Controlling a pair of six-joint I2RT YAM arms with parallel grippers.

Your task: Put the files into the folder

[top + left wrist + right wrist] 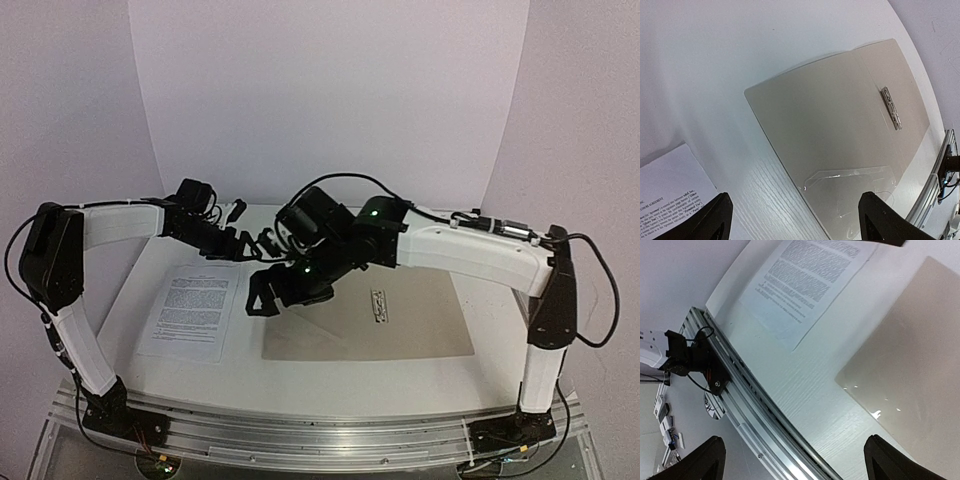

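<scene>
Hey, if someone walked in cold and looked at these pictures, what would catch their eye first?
The white right arm stretches leftward, its right claw open over the left edge of the folder, which lies spread flat with a metal clip at its spine. Left of the folder and apart from it lies one printed sheet, with the left claw open near its far edge.

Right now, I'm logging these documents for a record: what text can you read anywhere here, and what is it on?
"AGREEMENT": the end of a cut-off capital heading on the paper sheet, seen in the left wrist view; only this word is fairly sure.
Body text on the paper sheet: too small to read in every view.
The folder and its metal clip: no readable marking.
</scene>
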